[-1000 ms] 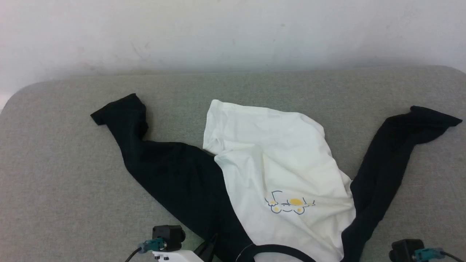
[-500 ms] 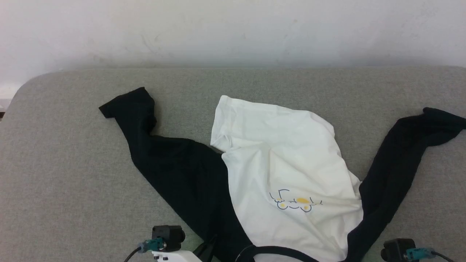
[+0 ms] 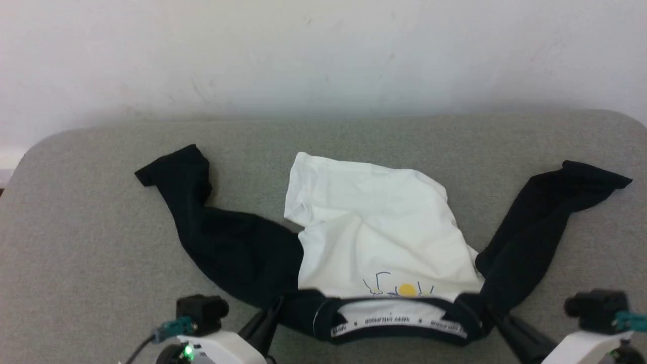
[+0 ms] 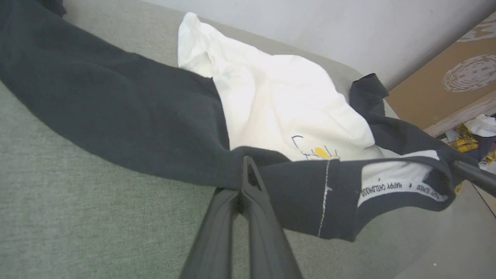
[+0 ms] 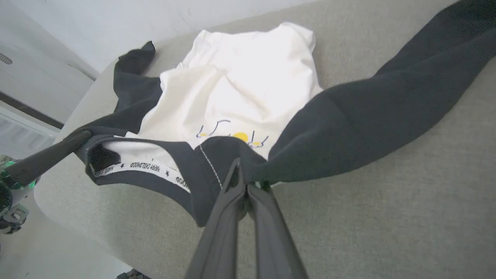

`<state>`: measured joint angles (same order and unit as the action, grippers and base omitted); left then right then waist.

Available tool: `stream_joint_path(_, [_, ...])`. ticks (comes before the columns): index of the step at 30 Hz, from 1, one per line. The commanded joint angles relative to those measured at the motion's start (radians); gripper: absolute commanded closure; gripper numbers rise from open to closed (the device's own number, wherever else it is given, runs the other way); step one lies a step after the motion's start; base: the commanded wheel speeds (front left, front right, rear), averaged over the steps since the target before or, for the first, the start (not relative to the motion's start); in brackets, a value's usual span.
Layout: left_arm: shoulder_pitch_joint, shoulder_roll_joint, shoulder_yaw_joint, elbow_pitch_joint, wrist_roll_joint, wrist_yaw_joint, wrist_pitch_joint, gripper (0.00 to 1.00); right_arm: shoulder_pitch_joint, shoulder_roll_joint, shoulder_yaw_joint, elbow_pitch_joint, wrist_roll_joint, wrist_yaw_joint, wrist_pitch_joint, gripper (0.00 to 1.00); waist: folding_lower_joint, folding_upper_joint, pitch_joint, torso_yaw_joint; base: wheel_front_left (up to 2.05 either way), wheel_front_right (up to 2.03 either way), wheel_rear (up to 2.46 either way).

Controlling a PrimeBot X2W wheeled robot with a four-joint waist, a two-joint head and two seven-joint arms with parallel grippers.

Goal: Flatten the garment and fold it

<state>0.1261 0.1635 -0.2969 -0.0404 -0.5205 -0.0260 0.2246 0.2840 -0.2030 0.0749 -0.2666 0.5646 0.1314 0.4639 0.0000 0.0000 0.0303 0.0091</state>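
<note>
We hold the shirt (image 3: 374, 227) by its near edge, at the bottom of the head frame. Our left gripper (image 4: 246, 166) is closed tight on black cloth at the left end of the neckband (image 3: 399, 319). In its wrist view the two dark fingers meet with a fold nipped between their tips. Our right gripper (image 5: 236, 167) is closed the same way on black cloth at the neckband's right end, with no gap between its fingers. The neckband is stretched between our two grips at bottom centre, its opening turned toward us. The white strip inside it carries small dark lettering.

Just above the neckband in the head frame is the print (image 3: 399, 289), yellow with thin blue lines. Its lower part is hidden behind the black rim. Above that, the white body lies rumpled across the middle of the grey pad (image 3: 101, 253), creased, with a small fold turned over at its upper left corner.

From our grips the two black sleeves spread outward like a V. The left sleeve (image 3: 217, 237) runs up to the upper left and kinks near its cuff. The right sleeve (image 3: 536, 227) ends just short of the right edge of the frame. Both rest on the pad. Past the pad's far edge stands a plain white wall (image 3: 323, 50).
</note>
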Motion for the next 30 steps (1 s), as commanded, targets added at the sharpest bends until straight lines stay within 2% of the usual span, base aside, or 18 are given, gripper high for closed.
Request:
stream_joint_path(1, [-0.012, 0.014, 0.018, -0.072, -0.026, -0.008, 0.016, 1.00, -0.040, -0.018, -0.019, -0.058, 0.025, -0.001, -0.015, 1.00, 0.0000, 0.0000, -0.029, -0.018, 0.00, 0.00, 0.00])
stream_joint_path(7, [-0.088, 0.057, 0.057, -0.257, -0.040, -0.002, 0.081, 1.00, -0.143, -0.072, -0.039, -0.176, 0.082, -0.001, -0.027, 1.00, 0.0000, 0.0000, -0.051, -0.027, 0.00, 0.00, 0.00])
stream_joint_path(10, [-0.168, 0.082, 0.084, -0.350, -0.038, 0.005, 0.121, 1.00, -0.229, -0.101, -0.059, -0.219, 0.109, -0.001, -0.038, 1.00, 0.0000, 0.0000, -0.058, -0.032, 0.00, 0.00, 0.00])
stream_joint_path(15, [-0.342, 0.092, 0.136, -0.442, -0.065, 0.022, 0.176, 1.00, -0.402, -0.143, -0.084, -0.240, 0.146, -0.001, -0.044, 1.00, 0.0000, 0.0000, -0.061, -0.037, 0.00, 0.00, 0.00])
stream_joint_path(21, [-0.579, 0.114, 0.185, -0.448, -0.073, 0.026, 0.215, 1.00, -0.635, -0.194, -0.083, -0.198, 0.152, -0.001, -0.040, 1.00, 0.0000, 0.0000, -0.060, -0.044, 0.00, 0.00, 0.00])
stream_joint_path(30, [-0.870, 0.162, 0.212, -0.321, -0.086, -0.002, 0.264, 1.00, -0.960, -0.261, -0.030, -0.049, 0.152, -0.001, -0.012, 1.00, 0.0000, 0.0000, -0.017, -0.054, 0.00, 0.00, 0.00])
